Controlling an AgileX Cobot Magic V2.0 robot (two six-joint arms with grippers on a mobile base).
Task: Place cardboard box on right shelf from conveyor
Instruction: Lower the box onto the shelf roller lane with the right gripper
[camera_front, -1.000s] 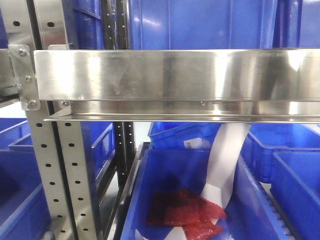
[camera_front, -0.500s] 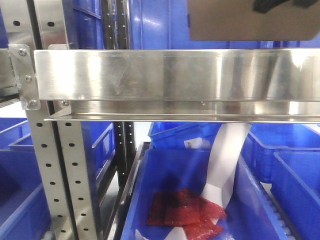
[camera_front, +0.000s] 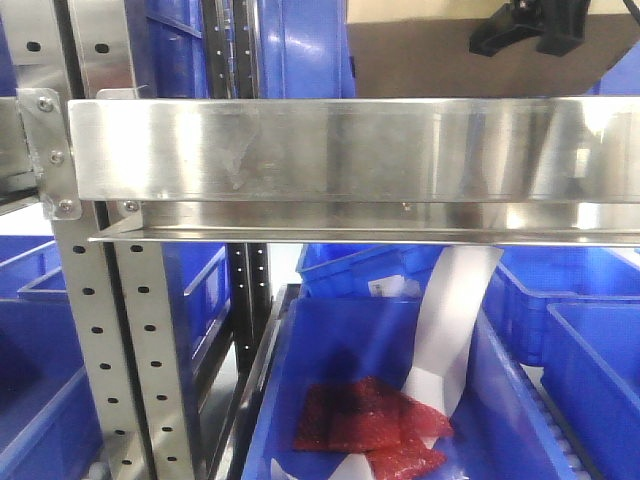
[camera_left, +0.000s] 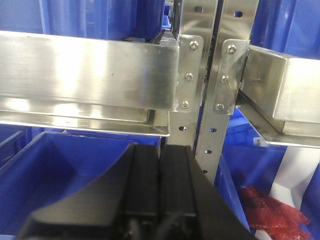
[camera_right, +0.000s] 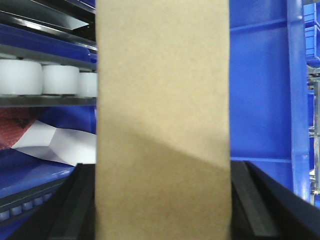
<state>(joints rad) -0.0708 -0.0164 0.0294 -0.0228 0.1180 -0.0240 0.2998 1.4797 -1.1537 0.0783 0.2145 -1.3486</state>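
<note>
Clamping the cardboard box (camera_right: 162, 100) between its two black fingers (camera_right: 80, 205), the right gripper (camera_right: 162, 170) has a tan, unprinted face filling the middle of the right wrist view. One finger is at the lower left and one at the lower right, each pressed to a side of the carton. In the front view the cardboard box sits at the upper right of the frame, above and behind the top edge of the right shelf (camera_front: 300, 150). The shelf's shiny front rail hides the carton's lower edge, so I cannot tell whether it touches the shelf surface. Black gripper parts overlap its upper right corner. Blue bins (camera_front: 300, 50) stand behind it at the top of the frame, and below the rail a lower bin (camera_front: 340, 340) holds a red packet (camera_front: 365, 420) and a bent white strip (camera_front: 450, 320). In the left wrist view the left gripper (camera_left: 159, 150) is at the bottom centre, its fingers pressed together with nothing between them, facing the perforated uprights (camera_left: 224, 140). White rollers (camera_right: 50, 77) show at the upper left of the right wrist view.
</note>
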